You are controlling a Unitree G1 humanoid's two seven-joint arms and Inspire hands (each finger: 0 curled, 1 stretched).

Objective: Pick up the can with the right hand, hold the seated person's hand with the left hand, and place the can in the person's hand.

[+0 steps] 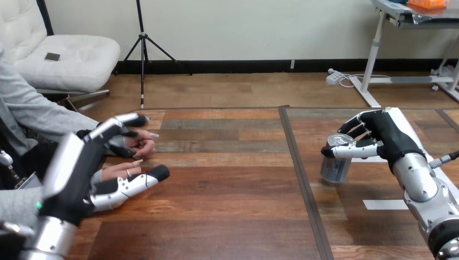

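So the right hand (pixel 387 135) is wrapped round the can (pixel 335 168), thumb across the front near the top rim and fingers behind it. That's a side grip, which I reckon makes sense: it keeps the can upright and leaves the bottom free to go into a palm. The can is at the right side of the worktop (pixel 227 206), well apart from the person. I can't tell if it's lifted or just sitting there.

The left hand (pixel 81 173) is over at the left, spread wide, with fingers above and thumb below the person's hand (pixel 139 144) in my view. It isn't closed round it; it's held in the air well above it, and only looks like it's bracketing it.

As for the can itself, a silver top shows, but I can't see whether it's opened or what's inside.
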